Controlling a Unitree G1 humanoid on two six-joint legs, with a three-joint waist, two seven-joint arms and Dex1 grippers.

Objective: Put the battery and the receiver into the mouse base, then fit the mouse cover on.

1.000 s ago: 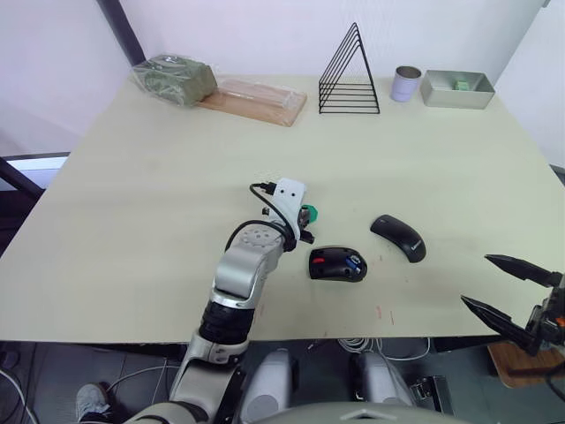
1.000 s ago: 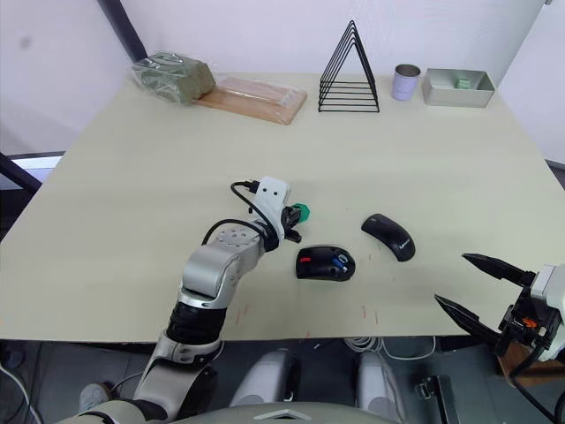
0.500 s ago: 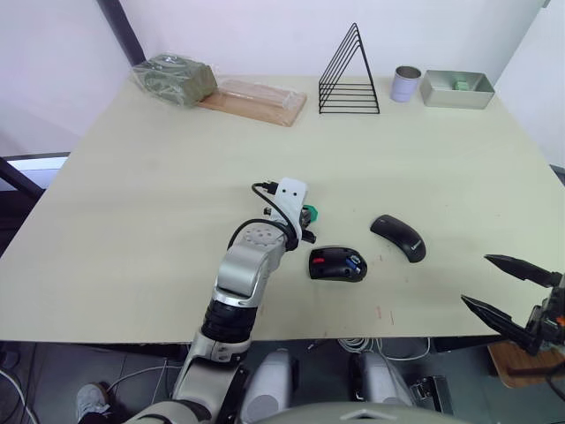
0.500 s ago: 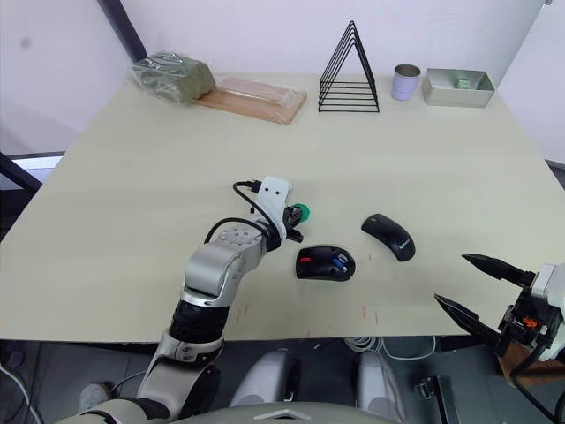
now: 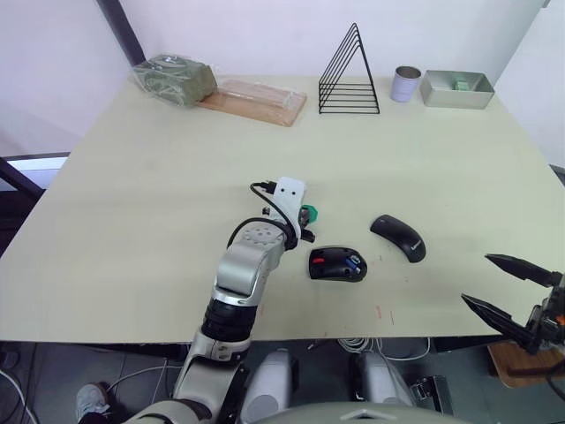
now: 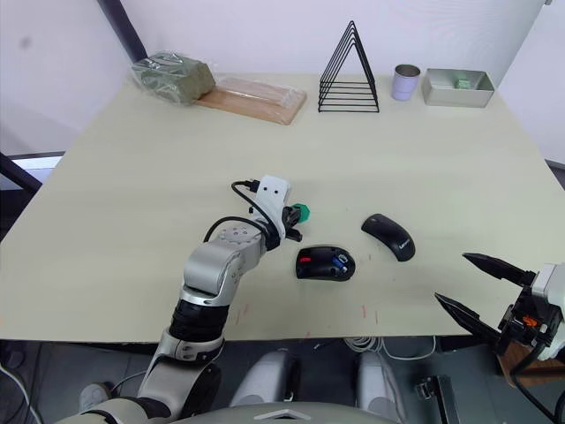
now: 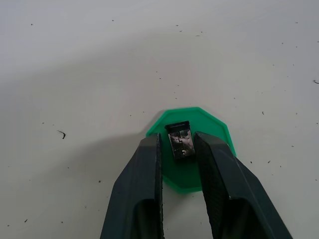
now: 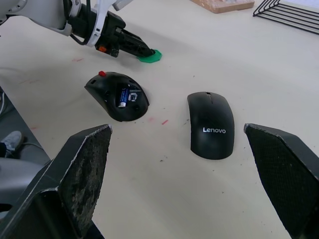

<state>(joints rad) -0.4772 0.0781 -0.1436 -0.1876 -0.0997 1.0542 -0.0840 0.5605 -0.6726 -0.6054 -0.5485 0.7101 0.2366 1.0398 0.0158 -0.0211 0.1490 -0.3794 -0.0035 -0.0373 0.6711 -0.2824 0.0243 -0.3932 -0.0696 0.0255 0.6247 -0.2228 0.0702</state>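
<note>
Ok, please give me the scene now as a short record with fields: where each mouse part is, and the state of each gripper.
battery: inside the mouse base
receiver: on the green disc, between the left gripper fingers
mouse cover: on the table, apart from the base
left gripper: fingers either side of the receiver, grip not clear
right gripper: open, holding nothing

mouse cover [image 8: 211, 124]: smooth black plastic, slight sheen
green disc [image 7: 192, 149]: smooth matt plastic
receiver [image 7: 180, 141]: shiny metal
fingers [image 7: 142, 189]: matt dark, textured pads
table [image 5: 159, 177]: matt beige, speckled
</note>
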